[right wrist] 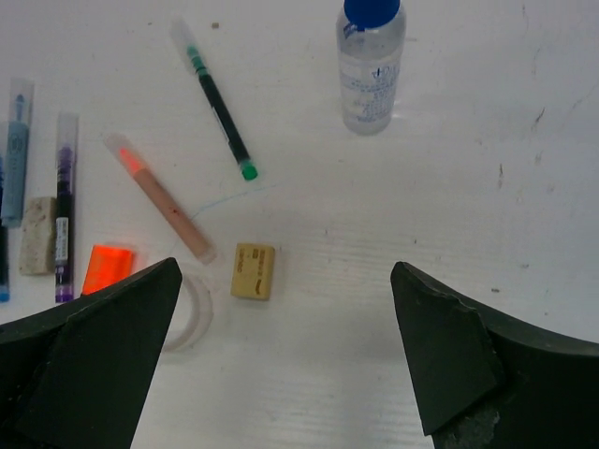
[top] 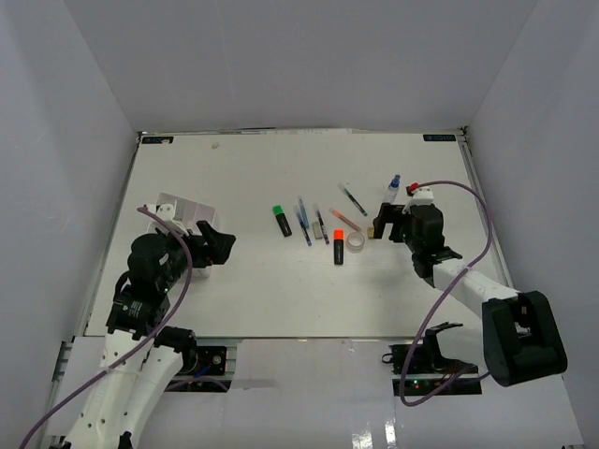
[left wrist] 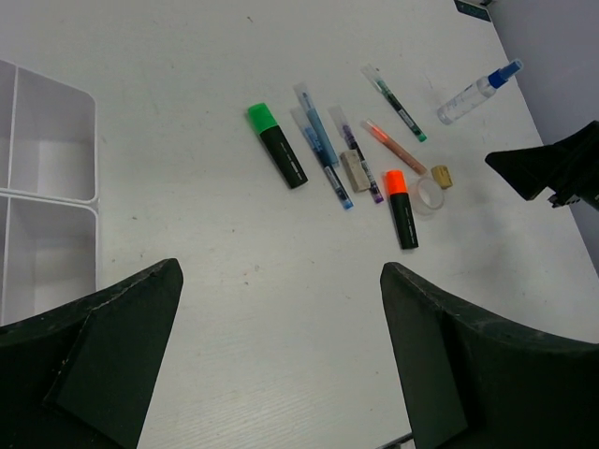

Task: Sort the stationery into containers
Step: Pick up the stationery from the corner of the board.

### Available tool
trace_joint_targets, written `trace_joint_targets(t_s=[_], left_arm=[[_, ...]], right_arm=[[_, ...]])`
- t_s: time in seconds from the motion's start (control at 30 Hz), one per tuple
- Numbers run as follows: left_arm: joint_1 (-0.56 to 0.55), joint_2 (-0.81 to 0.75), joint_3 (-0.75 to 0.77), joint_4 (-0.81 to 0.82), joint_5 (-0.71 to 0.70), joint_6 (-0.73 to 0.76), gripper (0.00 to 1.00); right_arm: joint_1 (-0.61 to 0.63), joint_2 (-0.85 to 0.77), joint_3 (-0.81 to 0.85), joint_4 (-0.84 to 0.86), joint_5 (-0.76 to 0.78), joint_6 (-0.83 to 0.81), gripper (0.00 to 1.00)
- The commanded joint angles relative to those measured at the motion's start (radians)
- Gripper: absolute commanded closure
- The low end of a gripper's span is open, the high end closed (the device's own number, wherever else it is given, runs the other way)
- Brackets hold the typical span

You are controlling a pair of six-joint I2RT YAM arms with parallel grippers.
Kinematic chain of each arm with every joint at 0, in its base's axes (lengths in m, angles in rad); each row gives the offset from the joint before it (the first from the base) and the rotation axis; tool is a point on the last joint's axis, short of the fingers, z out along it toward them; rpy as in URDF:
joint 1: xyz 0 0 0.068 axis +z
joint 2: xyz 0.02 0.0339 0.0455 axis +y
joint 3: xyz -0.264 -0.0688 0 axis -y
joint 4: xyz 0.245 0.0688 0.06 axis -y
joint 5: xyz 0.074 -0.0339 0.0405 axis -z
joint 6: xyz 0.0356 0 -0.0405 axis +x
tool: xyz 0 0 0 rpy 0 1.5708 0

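The stationery lies loose in a cluster on the counter (top: 281,299), right of centre. The green-capped highlighter (top: 282,222) sits at the cluster's left, its long axis running near to far, cap at the far end and tipped slightly left. Just right of it, two blue pens (top: 304,222) and a purple pen (top: 322,225) lie almost parallel along the same line, with a grey block (left wrist: 355,171) just beside the purple pen. The orange-capped highlighter (top: 338,248) lies nearer the arms, also near to far, cap at the far end. The clear tape roll (top: 356,241) lies flat just to its right. The pink pen (top: 345,220) and green pen (top: 354,199) slant from far-left to near-right. A tan block (right wrist: 253,271) rests near the pink pen's near end. The bottle (top: 393,186) lies farthest right, blue cap toward the far edge.

The right end effector (right wrist: 285,271) hangs close by the tan block, fingers spread wide, gripping nothing. The organizer tray (left wrist: 47,187) stands well apart at the counter's left, partly hidden behind the left arm in the top view. The left end effector (left wrist: 279,271), just right of it, is likewise released.
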Motion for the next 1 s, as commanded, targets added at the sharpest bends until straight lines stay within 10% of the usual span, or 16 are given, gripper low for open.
trace_joint_targets(t_s=[0.0, 0.97], left_arm=[[-0.004, -0.022, -0.057, 0.092, 0.026, 0.03, 0.02], [-0.004, -0.111, -0.15, 0.147, 0.018, 0.044, 0.02]], right_arm=[[-0.006, 0.075, 0.058, 0.251, 0.067, -0.055, 0.0], [-0.112, 0.488, 0.319, 0.348, 0.01, 0.013, 0.25]])
